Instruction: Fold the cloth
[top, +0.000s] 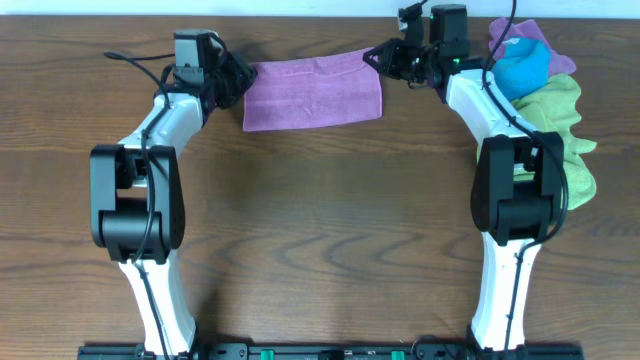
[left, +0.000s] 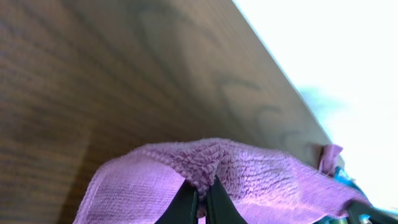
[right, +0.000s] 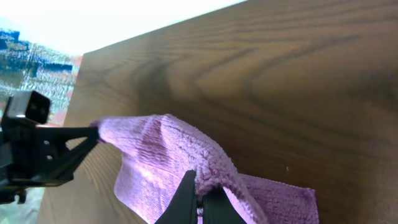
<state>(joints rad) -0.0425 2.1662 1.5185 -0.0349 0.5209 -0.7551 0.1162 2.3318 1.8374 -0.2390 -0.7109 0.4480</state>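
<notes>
Overhead evenly lit and sharp; wrist views' backgrounds glare white.

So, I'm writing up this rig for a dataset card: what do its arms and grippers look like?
The left arm and right arm match: white link shells, bulky black joint housings, black cables running alongside. The left gripper and right gripper each have thin, black, tapered fingers. No markings are legible.

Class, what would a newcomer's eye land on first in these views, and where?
The lavender cloth near the far edge of the table stands out first, the left gripper and right gripper each shut on one end. Beside the right arm lies a bright heap of blue, green and purple cloths.
</notes>
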